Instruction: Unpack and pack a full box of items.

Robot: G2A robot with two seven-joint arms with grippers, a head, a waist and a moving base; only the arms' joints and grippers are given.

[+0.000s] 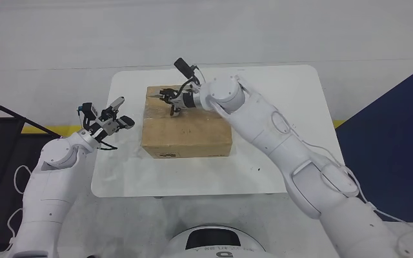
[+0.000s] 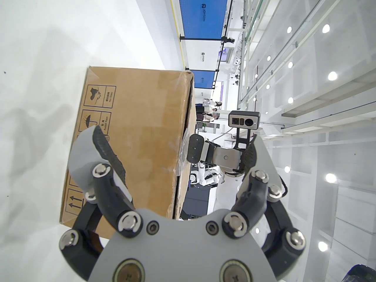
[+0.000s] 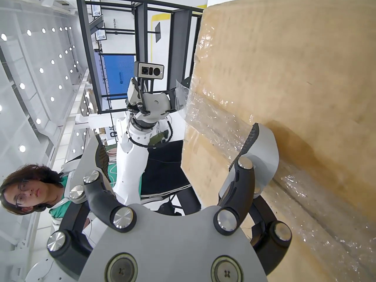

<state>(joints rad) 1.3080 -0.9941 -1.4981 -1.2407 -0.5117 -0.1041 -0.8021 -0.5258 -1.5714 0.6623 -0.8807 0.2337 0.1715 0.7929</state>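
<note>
Cardboard box (image 1: 186, 122), taped shut on the desk (image 1: 284, 129), sits just beside the spread left fingers (image 2: 97, 145) and under the equally spread right fingers (image 3: 260, 145), which could skid off the slick tape (image 3: 214, 118) or shove the box sideways.

The box (image 1: 187, 129) sits on the table (image 1: 277, 174), left hand (image 1: 124, 111) beside it, right hand (image 1: 167, 101) over its top.

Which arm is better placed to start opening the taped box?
Probably right. The right tool, open, sits over the top of the box, close to the taped seam. The left tool, also open, hangs beside the box's side, off the lid.
</note>
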